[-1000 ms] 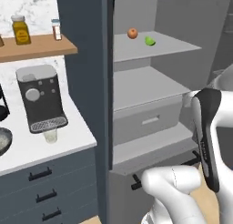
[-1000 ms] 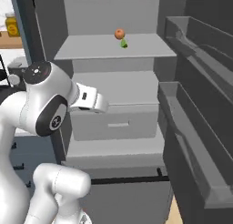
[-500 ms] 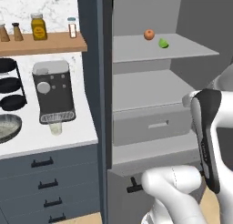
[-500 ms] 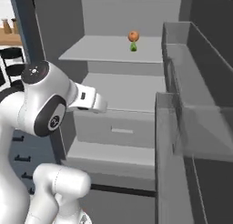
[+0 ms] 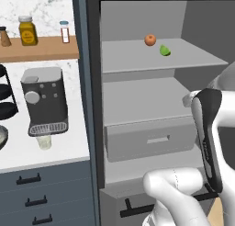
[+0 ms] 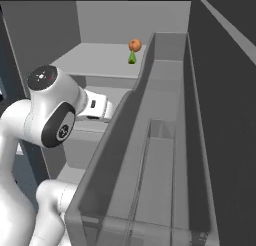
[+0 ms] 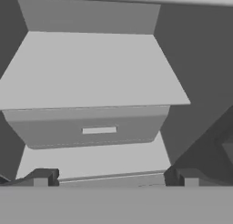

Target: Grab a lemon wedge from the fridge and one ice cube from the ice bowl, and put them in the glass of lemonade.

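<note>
- Left base view: the fridge (image 5: 137, 101) stands open. The lemon wedge (image 5: 165, 50) sits on the upper shelf (image 5: 137, 59), just beside a small orange fruit (image 5: 150, 39) and closer to the shelf's front edge. The glass of lemonade (image 5: 44, 142) is over on the bench (image 5: 64, 151), just in front of the coffee machine (image 5: 43, 101). The arm's forearm is low at the right, well below that shelf.
- Right base view: the door bins (image 6: 155, 155) take up most of the frame. The wedge (image 6: 132, 59) shows just in front of the orange fruit (image 6: 134, 44), almost touching it from this angle.
- Hand view: the gripper (image 7: 113, 177) has its fingers (image 7: 43, 176) spread wide with nothing between them. It's looking at the drawer (image 7: 91, 125) and the middle shelf (image 7: 91, 73), so it's aimed too low.
- My take on doing this well: lift the hand up to the top shelf first, then come in from the front on the wedge's side away from the orange. It's tiny, so center the fingers carefully and close slowly, or it'll probably skid off or bump the fruit.
</note>
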Controlling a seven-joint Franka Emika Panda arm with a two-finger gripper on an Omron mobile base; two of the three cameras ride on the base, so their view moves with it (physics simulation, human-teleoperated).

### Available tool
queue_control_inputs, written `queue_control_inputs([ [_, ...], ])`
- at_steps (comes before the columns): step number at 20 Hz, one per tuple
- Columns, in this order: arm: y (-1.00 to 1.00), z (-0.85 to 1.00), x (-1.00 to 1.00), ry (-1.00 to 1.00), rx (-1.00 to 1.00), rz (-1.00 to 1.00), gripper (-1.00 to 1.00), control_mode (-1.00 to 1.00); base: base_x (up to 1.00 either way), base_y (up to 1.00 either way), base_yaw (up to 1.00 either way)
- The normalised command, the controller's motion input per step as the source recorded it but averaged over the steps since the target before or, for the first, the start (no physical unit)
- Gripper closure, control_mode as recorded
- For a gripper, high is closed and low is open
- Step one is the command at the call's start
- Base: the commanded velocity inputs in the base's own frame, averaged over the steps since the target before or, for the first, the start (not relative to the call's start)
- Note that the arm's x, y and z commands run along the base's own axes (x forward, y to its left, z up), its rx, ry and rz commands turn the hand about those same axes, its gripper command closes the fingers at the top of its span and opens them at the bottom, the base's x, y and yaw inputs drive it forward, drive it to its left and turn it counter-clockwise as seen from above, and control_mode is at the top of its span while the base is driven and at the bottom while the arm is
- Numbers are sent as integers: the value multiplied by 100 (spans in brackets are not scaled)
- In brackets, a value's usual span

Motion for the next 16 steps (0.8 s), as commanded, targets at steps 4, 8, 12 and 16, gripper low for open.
queue_control_inputs([
  [4,0,0,15,-1,0,0,-100,-100,0,0,0],
  [8,2,20,-56,-15,2,0,-100,-100,0,0,0],
  [12,26,48,-5,-15,0,2,-100,-100,0,0,0],
  [16,16,65,3,-11,5,2,-100,-100,0,0,0],
])
